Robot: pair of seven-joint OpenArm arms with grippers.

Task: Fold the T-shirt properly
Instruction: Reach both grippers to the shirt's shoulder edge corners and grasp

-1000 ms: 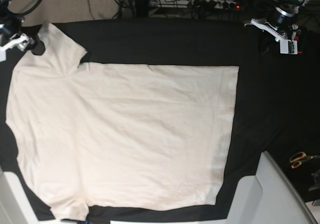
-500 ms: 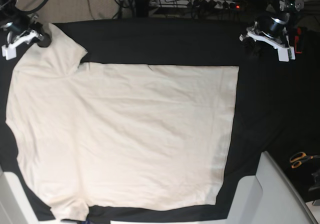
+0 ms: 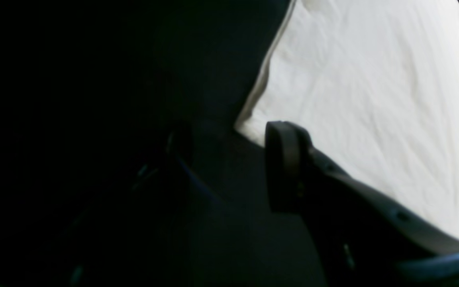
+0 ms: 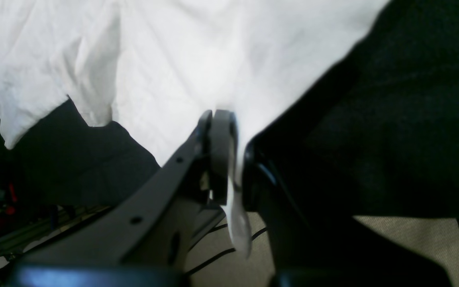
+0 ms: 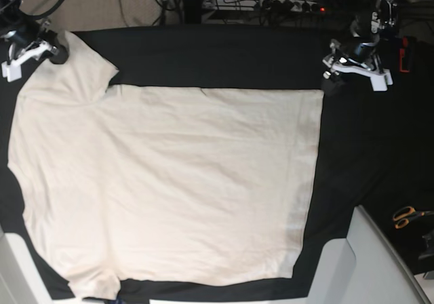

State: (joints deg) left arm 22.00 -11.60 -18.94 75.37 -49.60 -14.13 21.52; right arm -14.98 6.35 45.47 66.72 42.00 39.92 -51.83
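The cream T-shirt lies flat on the black table cover, collar end to the left. My right gripper is at the far-left sleeve tip. In the right wrist view it is shut on the sleeve's edge, and a strip of fabric hangs below the fingers. My left gripper sits just off the shirt's far right hem corner. In the left wrist view it is open, and the shirt's corner lies just beyond the gap.
Orange-handled scissors lie at the right edge. A pale grey panel stands at the front right. Cables and a power strip run behind the table. The floor shows past the table's far left edge.
My left gripper has moved left and down from the far right to the shirt's hem corner. My right gripper has barely moved at the sleeve tip, but has closed there.
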